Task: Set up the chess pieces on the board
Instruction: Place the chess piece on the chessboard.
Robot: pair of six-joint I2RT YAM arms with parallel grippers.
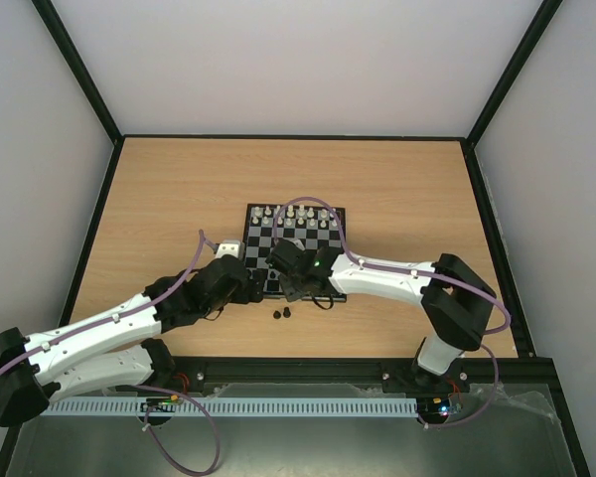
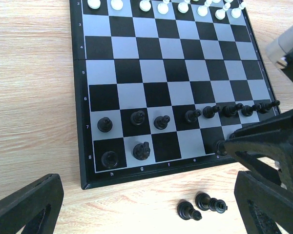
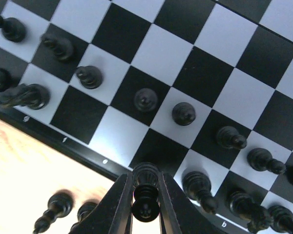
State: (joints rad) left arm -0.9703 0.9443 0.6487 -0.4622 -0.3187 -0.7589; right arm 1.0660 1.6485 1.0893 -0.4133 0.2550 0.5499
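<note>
My right pincer [image 3: 145, 195] clamped on black piece [image 3: 145, 208], piece between tips, over board [image 3: 195, 29] near-edge row. My left pincer [image 2: 142, 163] spread wide, by board near edge. Two loose pieces [image 2: 202, 207] off board, beside same edge.

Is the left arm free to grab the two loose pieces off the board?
Probably yes: left tool is open, and the loose pieces lie on the table close beneath it. The right tool, holding a piece, works close by.

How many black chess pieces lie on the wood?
2: one tiny black piece and another beside it, on the wooden table near the checkered board's edge. More might be hidden.
</note>
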